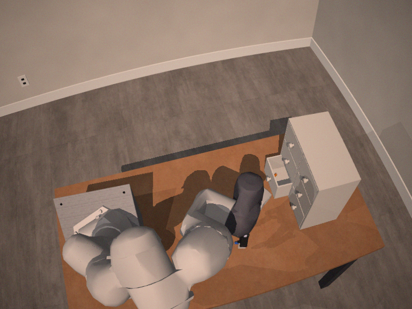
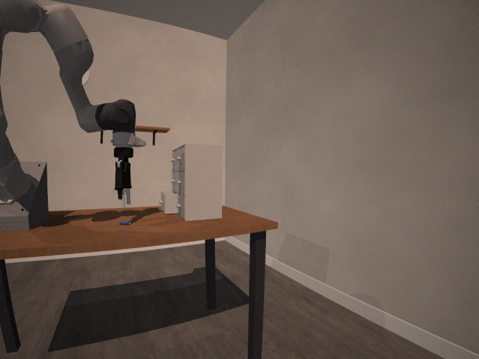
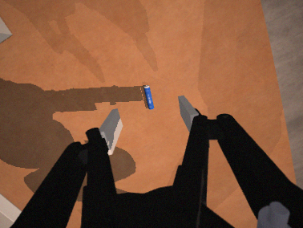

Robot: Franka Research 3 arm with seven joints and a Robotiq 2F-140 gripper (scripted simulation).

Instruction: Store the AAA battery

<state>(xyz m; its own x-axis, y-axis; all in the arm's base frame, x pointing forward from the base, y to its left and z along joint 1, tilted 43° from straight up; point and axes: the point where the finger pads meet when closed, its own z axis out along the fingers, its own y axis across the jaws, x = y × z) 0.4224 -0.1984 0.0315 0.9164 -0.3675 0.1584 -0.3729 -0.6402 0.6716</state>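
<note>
The blue AAA battery lies on the table. My gripper points down above it, fingers part-way apart with nothing between them; in the wrist view the battery shows beyond and between the tips. In the top view the arm and gripper partly cover the battery. The white chest stands upright at the right. One bottom drawer is pulled out, with a small orange thing inside, too small to identify. The other drawers look shut; their insides are hidden.
The table has its near edge beyond the battery from the open drawer. Round white knobs stick out from the chest's front. The arm's grey base block stands at the left end of the table.
</note>
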